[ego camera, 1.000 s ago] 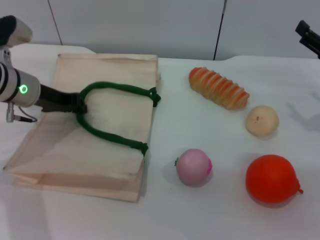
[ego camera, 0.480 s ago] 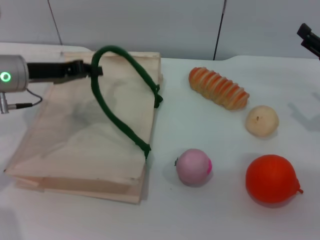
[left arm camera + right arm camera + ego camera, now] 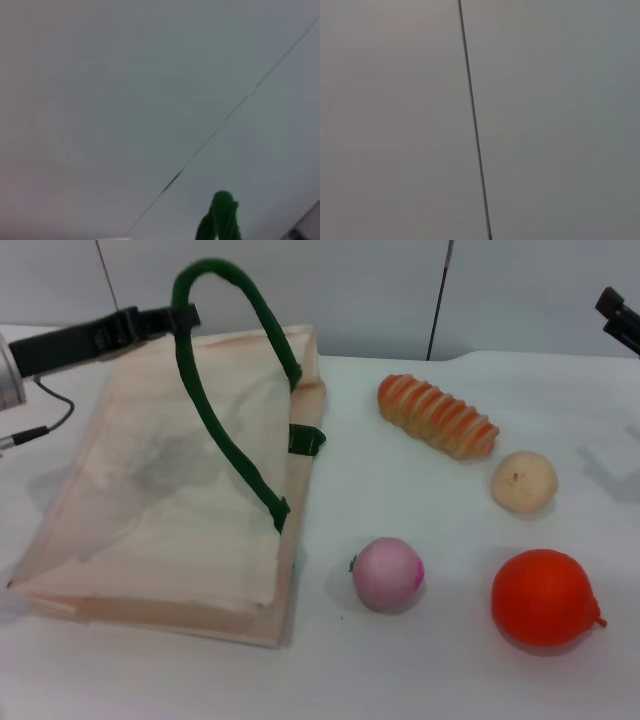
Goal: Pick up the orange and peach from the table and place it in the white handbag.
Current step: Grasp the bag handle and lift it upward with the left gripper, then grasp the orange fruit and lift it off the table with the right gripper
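Note:
The white handbag [image 3: 170, 490] lies on the left of the table, a cream tote with a dark green rope handle [image 3: 215, 380]. My left gripper [image 3: 180, 316] is shut on the top of that handle and holds it high, lifting the bag's upper layer. The left wrist view shows only a bit of the green handle [image 3: 220, 217] against the wall. The peach [image 3: 387, 574] rests on the table right of the bag. The glossy orange [image 3: 545, 598] sits at the front right. My right gripper [image 3: 620, 318] hangs at the far right edge, away from the fruit.
A striped orange bread-like roll [image 3: 437, 416] lies behind the peach, and a pale beige ball [image 3: 523, 481] sits behind the orange. A grey panelled wall stands behind the table.
My left gripper has risen and moved back with the green handle, pulling the loop upright and lifting the bag's top layer. The fruit and right arm have not moved.

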Available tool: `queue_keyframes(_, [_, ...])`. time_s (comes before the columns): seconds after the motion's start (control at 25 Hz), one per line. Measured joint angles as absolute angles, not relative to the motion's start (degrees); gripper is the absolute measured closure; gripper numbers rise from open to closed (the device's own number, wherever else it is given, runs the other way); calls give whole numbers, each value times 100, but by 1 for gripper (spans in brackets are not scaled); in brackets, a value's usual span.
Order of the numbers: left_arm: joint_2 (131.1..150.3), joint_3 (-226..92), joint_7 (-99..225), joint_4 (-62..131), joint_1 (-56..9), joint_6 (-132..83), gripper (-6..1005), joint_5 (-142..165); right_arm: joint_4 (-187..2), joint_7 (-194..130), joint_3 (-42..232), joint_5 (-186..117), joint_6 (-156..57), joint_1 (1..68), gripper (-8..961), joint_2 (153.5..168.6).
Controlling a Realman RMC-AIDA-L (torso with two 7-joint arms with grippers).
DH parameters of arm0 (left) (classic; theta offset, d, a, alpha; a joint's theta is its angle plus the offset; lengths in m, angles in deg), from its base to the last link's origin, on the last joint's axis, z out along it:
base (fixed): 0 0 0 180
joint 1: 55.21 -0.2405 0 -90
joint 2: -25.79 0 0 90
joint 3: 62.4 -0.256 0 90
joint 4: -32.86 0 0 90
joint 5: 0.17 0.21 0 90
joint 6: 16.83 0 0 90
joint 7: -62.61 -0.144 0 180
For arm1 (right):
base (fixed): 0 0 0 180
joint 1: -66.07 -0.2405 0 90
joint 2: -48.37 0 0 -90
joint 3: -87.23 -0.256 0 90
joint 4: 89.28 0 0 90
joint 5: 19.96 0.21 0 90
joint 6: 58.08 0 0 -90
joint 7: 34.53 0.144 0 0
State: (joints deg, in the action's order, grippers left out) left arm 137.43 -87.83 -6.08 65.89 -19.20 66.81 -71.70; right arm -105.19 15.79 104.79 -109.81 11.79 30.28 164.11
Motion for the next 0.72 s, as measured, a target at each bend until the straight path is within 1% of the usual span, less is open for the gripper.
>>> queue_keyframes(0.2, [13677, -8780, -1034, 6467, -1990, 7092, 866, -7630, -10566, 1619, 10538, -11042, 1384, 3103, 135, 16391])
queue_keyframes(0.48, [13637, -8780, -1448, 6458, -2121, 7640, 866, -8241, -10997, 2054, 10551, -12040, 2319, 3195, 138, 16289])
queue_keyframes(0.6, [13591, -8780, -1514, 6458, -2171, 7862, 866, -8376, -11415, 2426, 10551, -12756, 2799, 3190, 139, 16289])
queue_keyframes(0.72, [13544, -8769, -1550, 6458, -2221, 8024, 865, -8452, -11684, 2657, 10551, -13346, 3136, 3155, 140, 16324])
